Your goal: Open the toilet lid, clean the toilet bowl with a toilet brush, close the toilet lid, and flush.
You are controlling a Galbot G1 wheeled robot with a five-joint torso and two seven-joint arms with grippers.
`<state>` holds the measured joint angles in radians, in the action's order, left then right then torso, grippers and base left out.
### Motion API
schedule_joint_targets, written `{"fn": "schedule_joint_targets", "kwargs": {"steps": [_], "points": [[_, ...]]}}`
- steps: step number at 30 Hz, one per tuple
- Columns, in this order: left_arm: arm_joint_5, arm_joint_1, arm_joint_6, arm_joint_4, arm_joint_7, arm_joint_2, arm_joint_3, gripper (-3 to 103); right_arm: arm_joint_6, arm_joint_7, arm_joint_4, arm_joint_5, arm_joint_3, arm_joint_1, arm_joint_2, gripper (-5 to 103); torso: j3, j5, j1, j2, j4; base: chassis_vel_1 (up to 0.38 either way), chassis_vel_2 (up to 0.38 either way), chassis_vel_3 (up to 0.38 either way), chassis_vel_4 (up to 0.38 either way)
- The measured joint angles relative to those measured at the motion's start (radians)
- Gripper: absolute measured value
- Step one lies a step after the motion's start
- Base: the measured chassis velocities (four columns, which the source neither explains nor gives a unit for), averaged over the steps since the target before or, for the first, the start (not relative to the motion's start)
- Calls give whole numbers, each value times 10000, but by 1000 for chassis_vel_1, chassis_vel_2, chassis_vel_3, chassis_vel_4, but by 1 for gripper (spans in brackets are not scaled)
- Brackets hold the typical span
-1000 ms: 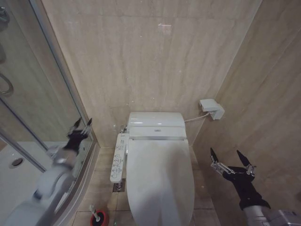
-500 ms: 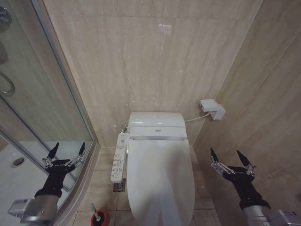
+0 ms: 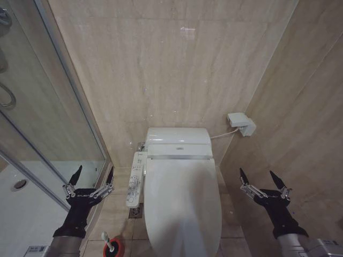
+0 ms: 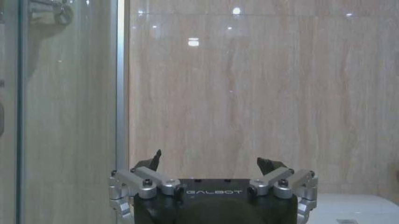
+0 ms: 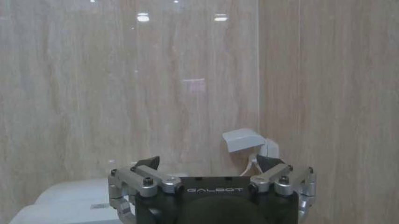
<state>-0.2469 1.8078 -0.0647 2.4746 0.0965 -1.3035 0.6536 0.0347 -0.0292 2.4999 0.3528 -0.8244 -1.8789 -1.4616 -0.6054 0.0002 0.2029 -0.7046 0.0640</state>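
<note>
The glossy white toilet lid (image 3: 182, 206) lies shut over the toilet bowl, which is hidden beneath it. A white button panel (image 3: 135, 179) runs along the toilet's left side. The toilet brush (image 3: 109, 244) stands in its red cup holder (image 3: 114, 249) on the floor at the toilet's lower left. My left gripper (image 3: 92, 175) hangs open left of the button panel, above the brush, holding nothing; it also appears as the left gripper (image 4: 212, 163). My right gripper (image 3: 262, 178) stays open and empty to the right of the lid, near the side wall, also visible as the right gripper (image 5: 213, 164).
A glass shower screen with a metal frame (image 3: 80, 104) stands close on the left. Beige tiled walls close in behind and on the right. A white wall box (image 3: 241, 123) with a hose sits right of the tank (image 3: 178, 142). A floor drain (image 3: 135, 212) lies beside the toilet.
My left arm has moved right, toward the button panel. The right arm has not moved.
</note>
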Motion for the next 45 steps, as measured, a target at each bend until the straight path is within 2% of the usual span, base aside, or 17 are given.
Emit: {"fn": "schedule_joint_targets", "kwargs": {"steps": [23, 39, 41, 44, 45], "points": [[-11, -53, -10, -40, 29, 21, -1, 100, 0, 0, 0, 0, 0, 0, 0, 100, -2, -1, 4, 2, 1, 38, -32, -36, 43], [-27, -60, -7, -55, 29, 29, -2, 100, 0, 0, 0, 0, 0, 0, 1, 100, -2, 0, 2, 1, 2, 265, -273, -257, 261], [-29, -60, -6, -58, 30, 29, -2, 100, 0, 0, 0, 0, 0, 0, 0, 100, 1, -9, 0, 0, 1, 344, -363, -340, 358], [-31, -58, -6, -58, 29, 29, -2, 100, 1, -1, -1, 0, 0, 0, 0, 100, 0, 10, -2, 0, 1, 385, -354, -403, 373], [-31, -58, -5, -59, 29, 29, -2, 100, 0, 0, 0, 0, 0, 0, 0, 100, 1, -4, -1, -1, 0, 377, -426, -357, 381]]}}
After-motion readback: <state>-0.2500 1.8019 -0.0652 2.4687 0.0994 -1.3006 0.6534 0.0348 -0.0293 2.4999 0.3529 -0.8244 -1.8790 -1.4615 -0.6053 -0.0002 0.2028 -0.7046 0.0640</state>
